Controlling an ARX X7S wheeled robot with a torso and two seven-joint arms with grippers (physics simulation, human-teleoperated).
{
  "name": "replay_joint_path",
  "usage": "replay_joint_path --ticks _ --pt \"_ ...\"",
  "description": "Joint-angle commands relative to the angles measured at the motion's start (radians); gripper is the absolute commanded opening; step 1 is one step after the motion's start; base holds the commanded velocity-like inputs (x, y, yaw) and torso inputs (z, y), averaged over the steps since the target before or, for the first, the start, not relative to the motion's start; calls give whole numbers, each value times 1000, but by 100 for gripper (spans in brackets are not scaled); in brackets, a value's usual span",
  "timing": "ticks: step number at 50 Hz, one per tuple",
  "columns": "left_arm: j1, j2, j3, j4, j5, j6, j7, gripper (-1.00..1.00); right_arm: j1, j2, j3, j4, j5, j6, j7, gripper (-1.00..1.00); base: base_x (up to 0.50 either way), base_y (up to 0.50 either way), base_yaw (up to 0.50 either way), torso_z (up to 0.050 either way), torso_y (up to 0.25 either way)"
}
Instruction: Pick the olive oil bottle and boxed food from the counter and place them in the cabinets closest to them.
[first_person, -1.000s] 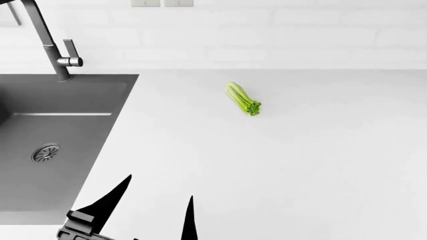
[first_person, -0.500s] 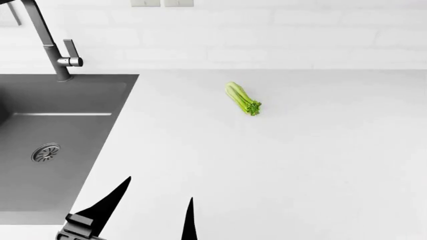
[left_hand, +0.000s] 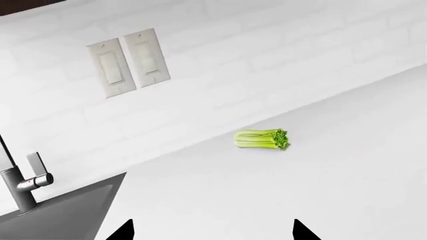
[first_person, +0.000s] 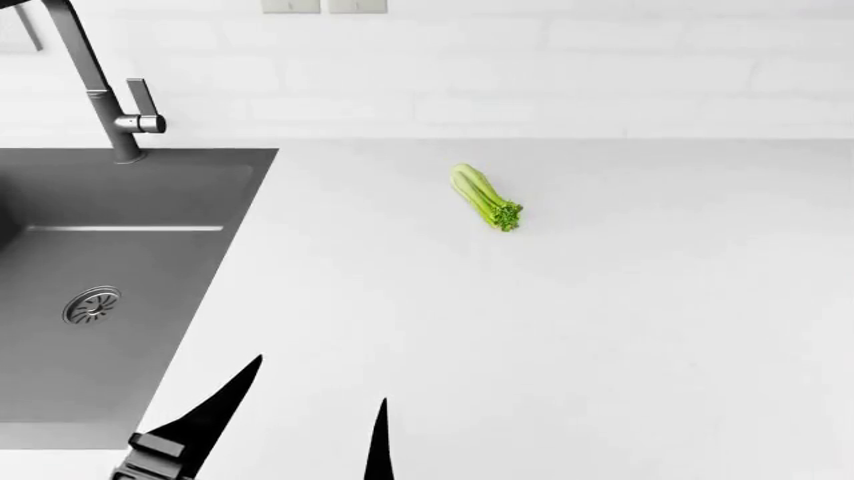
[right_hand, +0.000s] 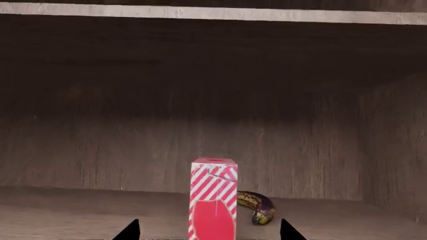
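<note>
Right wrist view: the boxed food (right_hand: 213, 200) stands upright on the wooden floor of a cabinet (right_hand: 200, 100), long axis vertical, striped face toward the camera. It sits centred between the two dark fingertips of the right gripper (right_hand: 209, 231), which are spread wide at either side of the carton's base; whether they touch it cannot be told, but the gap looks wider than the box, so the judgement is that the carton is set down and released. A dark spotted banana (right_hand: 257, 206) lies just beside the box, behind it and to one side. Head view: the right gripper is out of sight; only the left gripper (first_person: 314, 415) shows at the lower edge, fingers apart, holding nothing, hovering over the counter (first_person: 601, 330) near the sink (first_person: 120, 260) and faucet (first_person: 100, 80). A celery bunch (first_person: 486, 197) lies on the counter well ahead of it; the left wrist view shows the same celery below two wall switches (left_hand: 128, 62). The olive oil bottle appears in no view. Judgement: box half done; the right arm must draw straight back along the line of its fingers so as not to tip the carton; the bottle has yet to be located.
</note>
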Motion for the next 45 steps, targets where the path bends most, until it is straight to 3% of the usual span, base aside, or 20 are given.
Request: replay_joint_path --ticks 1,7,10,14,32,41,45 --pt "-8 -4 25 0 19 16 0 100 -10 97 86 -255 227 52 326 100 0 0 0 0 0" --pt "2 -3 37 0 33 16 0 100 -57 161 130 -475 457 -25 541 100 0 0 0 0 0" --pt "-2 -6 44 0 36 22 0 100 -10 280 -44 -663 557 -263 553 100 0 0 0 0 0" --pt "-5 -3 46 0 32 20 0 100 32 375 -179 -809 593 -444 551 100 0 0 0 0 0" --pt "-15 23 14 0 -17 -12 0 100 63 552 -427 -1098 615 -707 553 100 0 0 0 0 0" --pt "-22 20 23 0 -15 -6 1 100 25 609 -695 -1288 448 -898 553 100 0 0 0 0 0" --pt "-19 19 21 0 -15 -7 1 100 -244 634 -524 -1289 362 -799 554 100 0 0 0 0 0"
